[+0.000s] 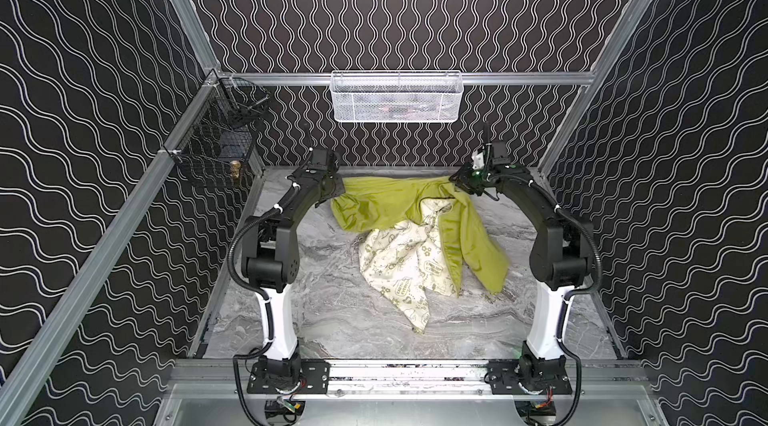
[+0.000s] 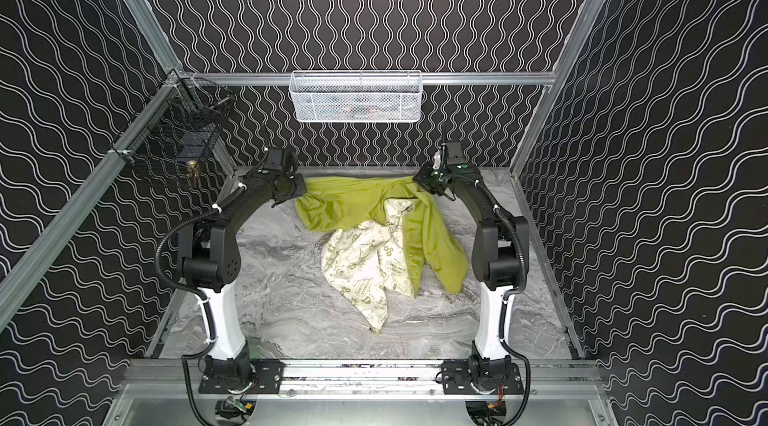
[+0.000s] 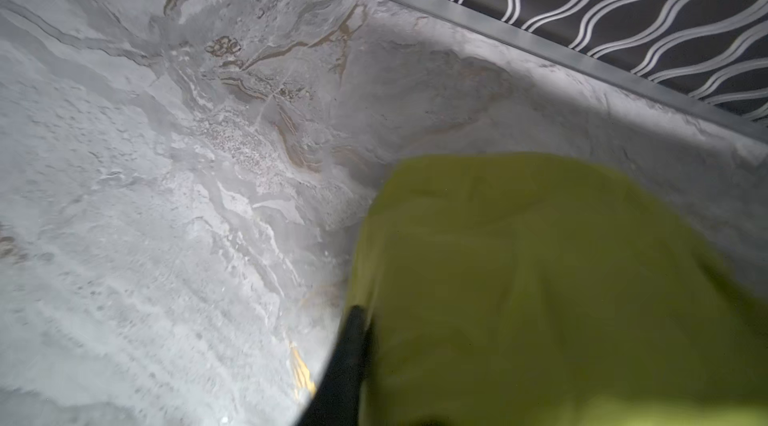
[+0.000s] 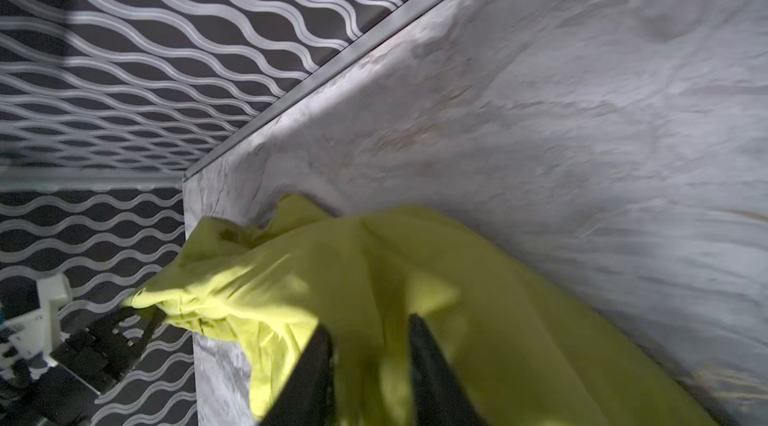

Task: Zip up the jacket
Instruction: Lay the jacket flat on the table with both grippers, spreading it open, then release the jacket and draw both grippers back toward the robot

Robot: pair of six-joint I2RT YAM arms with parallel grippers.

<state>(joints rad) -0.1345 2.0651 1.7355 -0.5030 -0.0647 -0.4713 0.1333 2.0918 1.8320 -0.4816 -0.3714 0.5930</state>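
Note:
The jacket [image 1: 386,203] [image 2: 349,203] lies crumpled at the far side of the table, lime-green side up. A flap of its cream printed lining [image 1: 407,253] is turned out toward the front. I cannot make out its zipper. My left gripper [image 1: 334,189] [image 2: 301,189] is at the jacket's far left end. In the left wrist view only one black finger [image 3: 351,345] shows beside the blurred green jacket [image 3: 540,278], which covers the rest. My right gripper [image 1: 457,183] [image 4: 370,326] is at the far right end, jaws apart, with green jacket cloth [image 4: 374,270] between them.
A white mesh basket [image 1: 395,97] hangs on the back rail. A black wire basket [image 1: 216,141] hangs at the left wall. The marble-patterned table [image 1: 332,311] runs to the back wall just behind the jacket. Both arm bases stand at the front rail.

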